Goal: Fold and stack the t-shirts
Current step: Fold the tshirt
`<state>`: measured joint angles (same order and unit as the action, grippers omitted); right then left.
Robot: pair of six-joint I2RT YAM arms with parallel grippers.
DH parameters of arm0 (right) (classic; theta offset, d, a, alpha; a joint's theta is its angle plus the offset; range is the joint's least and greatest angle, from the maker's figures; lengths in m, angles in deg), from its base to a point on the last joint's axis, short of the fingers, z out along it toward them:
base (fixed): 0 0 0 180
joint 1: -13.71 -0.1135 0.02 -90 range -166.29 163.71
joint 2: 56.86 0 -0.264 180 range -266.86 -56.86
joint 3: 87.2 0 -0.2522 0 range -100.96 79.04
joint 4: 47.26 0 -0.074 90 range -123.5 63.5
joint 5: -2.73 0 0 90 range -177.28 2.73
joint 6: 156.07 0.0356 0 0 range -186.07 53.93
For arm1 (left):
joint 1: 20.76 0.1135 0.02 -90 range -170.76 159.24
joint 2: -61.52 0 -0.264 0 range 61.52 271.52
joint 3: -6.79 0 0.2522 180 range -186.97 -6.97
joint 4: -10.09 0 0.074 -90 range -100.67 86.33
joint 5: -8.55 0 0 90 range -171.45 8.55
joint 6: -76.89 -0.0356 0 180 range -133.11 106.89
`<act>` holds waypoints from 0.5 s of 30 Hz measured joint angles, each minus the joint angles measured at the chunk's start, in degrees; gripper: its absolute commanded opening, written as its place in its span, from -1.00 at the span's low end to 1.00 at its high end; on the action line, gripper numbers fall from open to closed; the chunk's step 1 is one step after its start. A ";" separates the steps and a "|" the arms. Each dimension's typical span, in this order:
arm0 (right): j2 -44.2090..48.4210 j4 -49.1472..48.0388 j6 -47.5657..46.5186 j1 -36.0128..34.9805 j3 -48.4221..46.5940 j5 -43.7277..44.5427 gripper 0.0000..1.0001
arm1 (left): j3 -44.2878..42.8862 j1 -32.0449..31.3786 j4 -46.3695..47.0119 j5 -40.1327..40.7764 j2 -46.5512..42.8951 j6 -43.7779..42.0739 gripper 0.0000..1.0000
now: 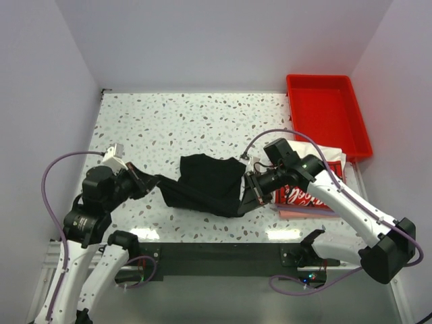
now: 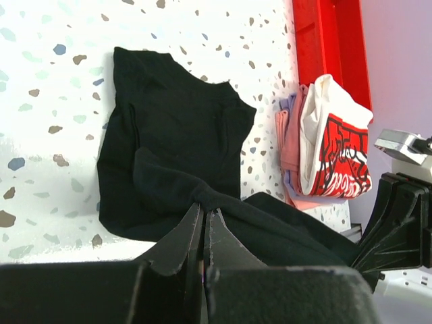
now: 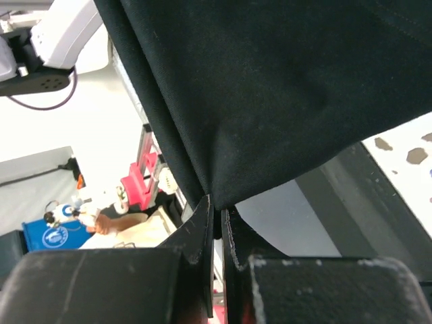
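Near the table's front edge, the left gripper (image 1: pixel 154 181) is pressed together on the left corner of the black t-shirt (image 1: pixel 206 181). The right gripper (image 1: pixel 248 194) pinches the shirt's right corner in the same way. Between them the near edge of the cloth is stretched and raised, while its far part lies flat on the speckled table (image 1: pixel 169 121). To the right, a folded white printed t-shirt (image 1: pixel 329 156) rests on pinkish t-shirts (image 1: pixel 297 212), just near of the red tray (image 1: pixel 327 115).
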<state>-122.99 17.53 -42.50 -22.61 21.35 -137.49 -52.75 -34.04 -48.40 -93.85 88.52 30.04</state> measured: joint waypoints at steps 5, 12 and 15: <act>-0.87 -3.21 1.09 2.10 -0.15 3.19 -1.00 | 0.55 0.00 4.50 2.05 5.01 1.29 -1.00; -4.15 -10.19 3.72 8.13 -0.13 3.76 -1.00 | 1.95 0.02 12.26 5.92 13.57 3.37 -1.00; -6.64 -12.31 4.26 8.81 -0.13 2.89 -1.00 | 1.99 0.02 15.50 7.06 17.86 3.39 -1.00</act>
<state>-129.63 5.22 -38.24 -13.80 21.21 -134.61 -50.76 -34.02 -32.90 -86.79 106.38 33.43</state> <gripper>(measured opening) 0.030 0.028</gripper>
